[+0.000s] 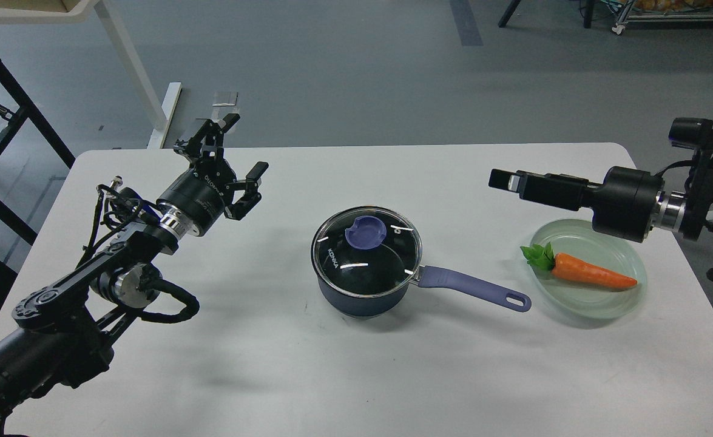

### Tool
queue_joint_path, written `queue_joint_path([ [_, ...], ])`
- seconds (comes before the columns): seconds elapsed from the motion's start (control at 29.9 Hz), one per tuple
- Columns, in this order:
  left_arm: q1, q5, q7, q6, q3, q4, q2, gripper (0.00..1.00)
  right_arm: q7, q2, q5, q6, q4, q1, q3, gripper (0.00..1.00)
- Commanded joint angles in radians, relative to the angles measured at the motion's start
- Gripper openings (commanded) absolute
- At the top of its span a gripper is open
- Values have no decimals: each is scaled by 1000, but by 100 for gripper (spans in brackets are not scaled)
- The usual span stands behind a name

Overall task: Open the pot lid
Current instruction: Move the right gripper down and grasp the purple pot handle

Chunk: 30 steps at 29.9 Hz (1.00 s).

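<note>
Glass lid (365, 247) with steel rim and lavender knob (365, 231) sat flat and closed on the navy pot (362, 292), "KONKA" lettering visible. Pot stood near the middle of the table (356, 376), slightly toward the right, its long lavender handle (474, 287) pointing toward the right edge. Task not started as far as the view showed: lid fully seated, nothing touching knob or handle. All of it was left to do, meaning reach, grip the knob, lift the lid off and set it down.

My left gripper (244, 145) hovered above the table near the far left corner, well apart from the pot, fingers spread wide, holding nothing. My right gripper (502, 179) hung over the right side of the table, pointing left toward the pot, empty; seen side-on, so I could not tell how far its fingers were parted.

Pale green glass plate (593, 306) lay near the right edge, just beyond the handle tip, not touching it. Orange carrot (590, 274) with green leaves lay on the plate, partly under my right arm. Either arm looked able to reach the knob.
</note>
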Motion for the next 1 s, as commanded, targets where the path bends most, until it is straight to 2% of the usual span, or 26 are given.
queue_joint_path([
  [0.0, -3, 1, 0, -2, 0, 0, 7, 99, 0, -5, -289, -31, 37, 0, -41, 99],
  [0.17, -3, 1, 0, 0, -2, -12, 9, 99, 0, 7, -553, -118, 36, 3, -130, 99],
  [0.37, -3, 1, 0, 0, -2, -15, 10, 99, 0, 65, -569, -120, 11, 3, -176, 98],
  [0.5, -3, 1, 0, -2, -2, -15, 14, 99, 0, 103, -567, -118, -33, 15, -196, 94],
  [0.67, -3, 1, 0, -3, -2, -15, 21, 99, 0, 186, -563, -112, -95, 82, -294, 92],
  [0.87, -1, -1, 0, -3, -2, -15, 30, 99, 0, 281, -560, -66, -159, 182, -369, 92],
  [0.97, -1, -1, 0, -2, -2, -23, 32, 99, 0, 292, -557, -28, -156, 208, -392, 92],
])
